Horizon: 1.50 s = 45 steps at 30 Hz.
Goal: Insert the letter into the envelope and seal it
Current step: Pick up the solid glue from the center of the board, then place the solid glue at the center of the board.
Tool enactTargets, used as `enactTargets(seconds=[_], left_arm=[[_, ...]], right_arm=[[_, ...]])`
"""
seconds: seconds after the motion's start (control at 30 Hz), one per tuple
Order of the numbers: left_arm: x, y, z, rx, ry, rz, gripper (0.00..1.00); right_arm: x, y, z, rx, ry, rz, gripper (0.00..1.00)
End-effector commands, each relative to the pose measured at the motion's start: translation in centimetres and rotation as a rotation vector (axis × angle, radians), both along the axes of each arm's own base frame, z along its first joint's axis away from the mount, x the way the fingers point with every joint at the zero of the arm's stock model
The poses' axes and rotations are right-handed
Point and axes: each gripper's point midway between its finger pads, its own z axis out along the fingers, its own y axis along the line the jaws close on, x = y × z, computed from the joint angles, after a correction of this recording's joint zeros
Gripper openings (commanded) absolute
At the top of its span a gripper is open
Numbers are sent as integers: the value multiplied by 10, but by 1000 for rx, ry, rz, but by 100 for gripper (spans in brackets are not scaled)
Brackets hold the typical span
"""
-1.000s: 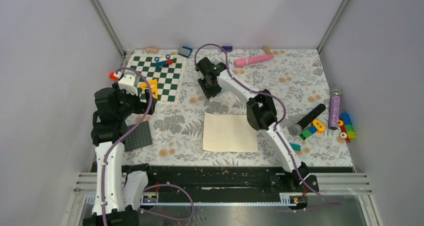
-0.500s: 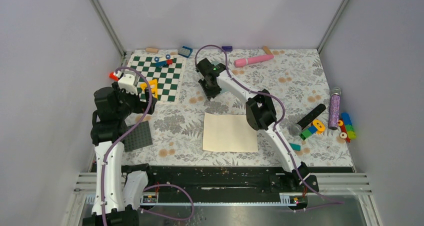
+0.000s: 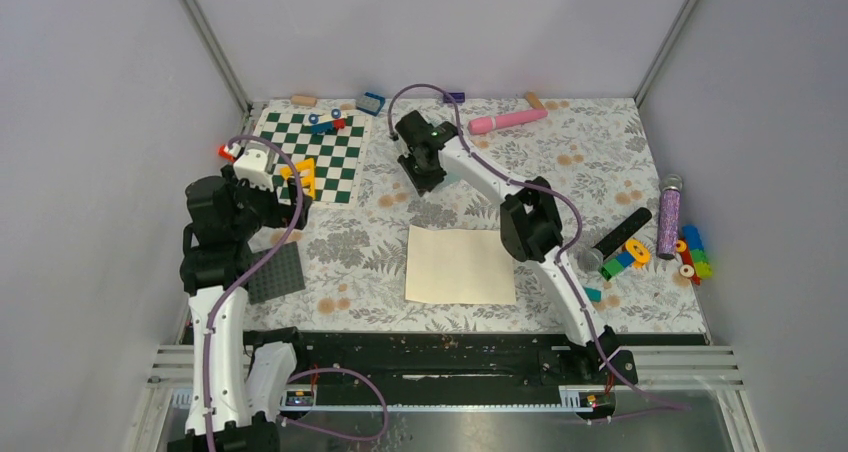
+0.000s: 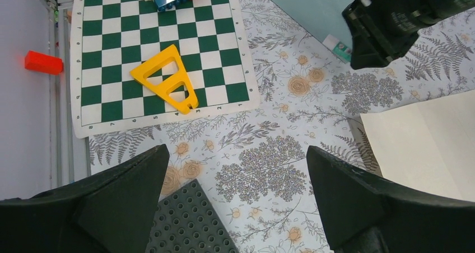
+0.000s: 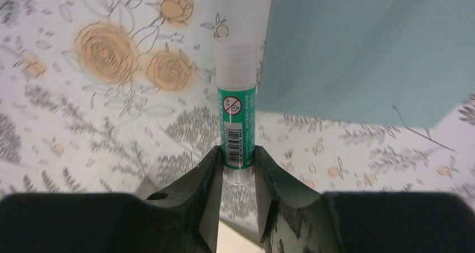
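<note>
One letter (image 3: 460,265), one envelope (image 5: 364,46), left pincer (image 4: 236,158) gaping, right pincer (image 5: 237,159) seemingly clamping glue stick (image 5: 238,113)

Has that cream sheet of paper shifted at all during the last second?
No. The cream sheet lies where it was: its near edge sits just as far from the black rail, and its corners cover the same leaf prints.

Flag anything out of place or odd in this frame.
Nothing is spilled or damaged. One oddity: the right gripper is clamped on the glue stick beside the envelope, while the letter lies flat on the table, apart from the envelope and not yet inside it.
</note>
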Motion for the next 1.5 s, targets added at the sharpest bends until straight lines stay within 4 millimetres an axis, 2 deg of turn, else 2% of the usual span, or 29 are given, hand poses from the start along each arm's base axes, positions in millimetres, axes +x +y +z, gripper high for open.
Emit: enactTargets(seconds=[0.0,0.07,0.3,0.4,0.47,0.57,0.63,0.77,0.8,0.97,1.03,1.3,1.47], left_arm=[[1,3,28,25,-104,8,99],[0,4,29,24,-116,10,99],[-3,2,32,20,-135,1,99],[-3,2,33,21,-139,0,99],[-3,3,33,21,-139,3,99],[-3,5,32,20,-138,10,99],[-3,6,32,16,-137,14,99],[-4,9,33,9,-141,23,99],[-4,10,33,7,-140,24,99],[-5,12,32,-3,-138,27,99],[-5,13,33,-5,-138,29,99],[-3,15,29,-14,-126,28,99],[-3,17,29,-15,-124,36,99]], right_arm=[[3,0,99,102,-164,64,0],[-1,-4,114,107,-185,75,0],[-25,-22,138,118,-198,108,0],[-30,-24,133,134,-210,113,0],[-30,-22,113,123,-200,129,2],[-41,-5,79,96,-124,196,4],[-48,10,67,67,-115,249,5],[-57,40,55,58,-110,308,5],[-56,50,58,67,-114,316,5],[-63,76,49,44,-109,379,4],[-54,77,46,-7,-160,387,4],[19,53,51,-313,-468,345,2],[48,45,52,-502,-592,460,2]])
